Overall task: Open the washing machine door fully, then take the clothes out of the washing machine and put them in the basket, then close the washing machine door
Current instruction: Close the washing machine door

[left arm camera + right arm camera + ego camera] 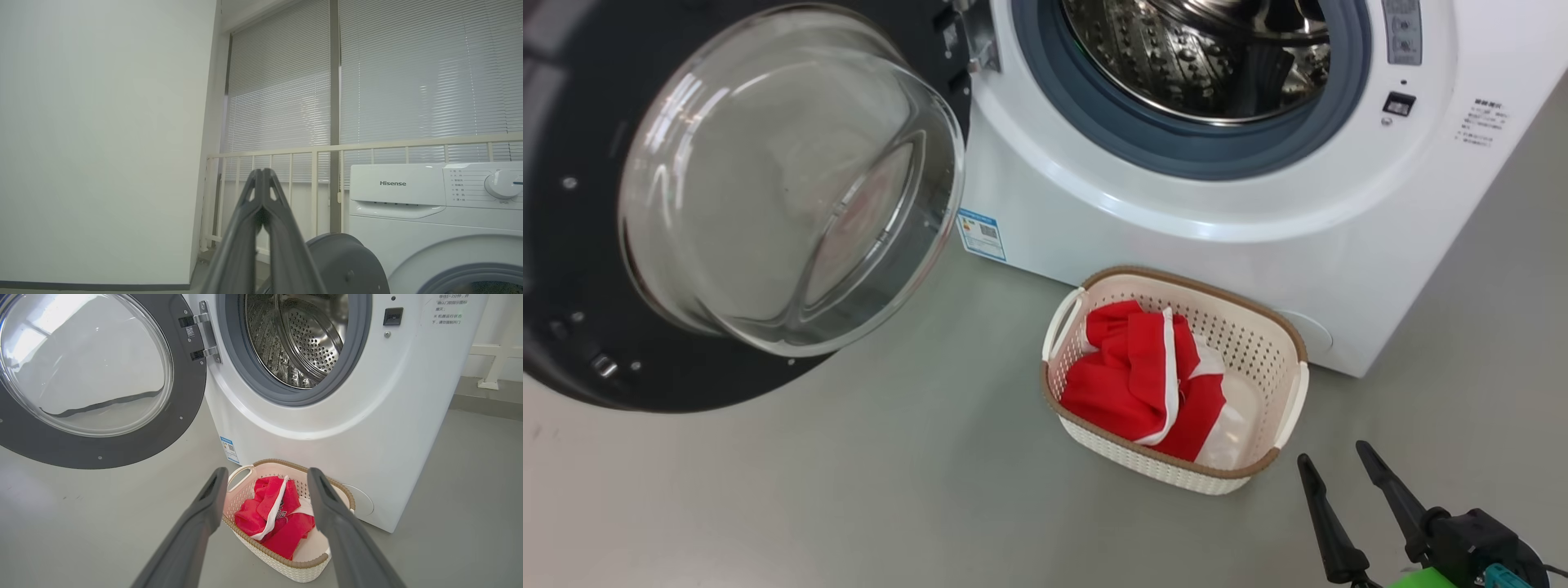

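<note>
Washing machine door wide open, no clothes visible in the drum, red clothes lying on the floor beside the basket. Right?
Not quite. The red clothes lie inside the basket, not on the floor beside it, as the head view shows. The rest holds: the washing machine door stands wide open and no clothes show in the drum.

The clothes (pixel 1131 380) lie in the basket (pixel 1241 335), which stands before the washing machine (pixel 1176 237), right of the door (pixel 768 188).
</note>
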`<state>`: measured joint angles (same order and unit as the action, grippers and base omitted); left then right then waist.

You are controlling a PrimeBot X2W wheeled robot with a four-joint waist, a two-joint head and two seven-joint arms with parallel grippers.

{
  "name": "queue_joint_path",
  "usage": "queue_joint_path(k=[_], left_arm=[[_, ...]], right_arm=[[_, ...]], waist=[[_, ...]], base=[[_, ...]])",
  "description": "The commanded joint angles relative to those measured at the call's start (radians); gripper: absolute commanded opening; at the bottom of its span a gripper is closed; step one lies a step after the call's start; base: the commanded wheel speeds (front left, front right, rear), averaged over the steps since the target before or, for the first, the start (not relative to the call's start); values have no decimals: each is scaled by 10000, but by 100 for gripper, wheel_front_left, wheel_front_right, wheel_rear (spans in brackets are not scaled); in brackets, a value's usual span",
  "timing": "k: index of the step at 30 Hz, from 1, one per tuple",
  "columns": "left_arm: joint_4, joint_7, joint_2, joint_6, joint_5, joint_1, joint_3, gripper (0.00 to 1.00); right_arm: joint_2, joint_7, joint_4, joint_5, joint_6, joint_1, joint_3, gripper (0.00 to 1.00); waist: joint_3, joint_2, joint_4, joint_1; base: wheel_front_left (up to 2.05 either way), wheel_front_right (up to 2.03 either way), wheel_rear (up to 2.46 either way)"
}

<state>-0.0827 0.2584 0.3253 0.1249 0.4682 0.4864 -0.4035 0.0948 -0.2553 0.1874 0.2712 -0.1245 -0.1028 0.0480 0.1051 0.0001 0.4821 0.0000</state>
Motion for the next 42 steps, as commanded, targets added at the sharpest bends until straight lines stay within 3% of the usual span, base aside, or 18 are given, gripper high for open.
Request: queue_joint_path(k=[1,7,14,21,29,42], left_arm=[[-797,34,1151,53,673,796,-238,0],[-4123,-1063,2450,55,3029,2452,228,0],[-6816,-2879,3112,56,4540,3507,672,0],[-8529,-5016,3525,57,5887,4036,1045,0],[-8762,-6337,3371,57,6712,3968,1456,0],[-6890,-8042,3194,57,7777,2889,2404,0]], right_arm=[[136,-65,-273,-140,-62,257,194,100],[203,-65,-301,-199,-62,411,191,100],[266,-65,-326,-232,-62,519,196,100],[333,-65,-363,-282,-62,609,288,100],[398,-65,-388,-308,-62,675,238,100],[285,-65,-291,-310,-62,597,173,100]], waist=[[266,-1,-192,0],[570,-1,-336,0],[830,-1,-406,0],[1105,-1,-515,0],[1356,-1,-495,0],[987,-1,-348,0]], base=[[0,0,0],[0,0,0],[0,0,0],[0,0,0],[0,0,0],[0,0,0]])
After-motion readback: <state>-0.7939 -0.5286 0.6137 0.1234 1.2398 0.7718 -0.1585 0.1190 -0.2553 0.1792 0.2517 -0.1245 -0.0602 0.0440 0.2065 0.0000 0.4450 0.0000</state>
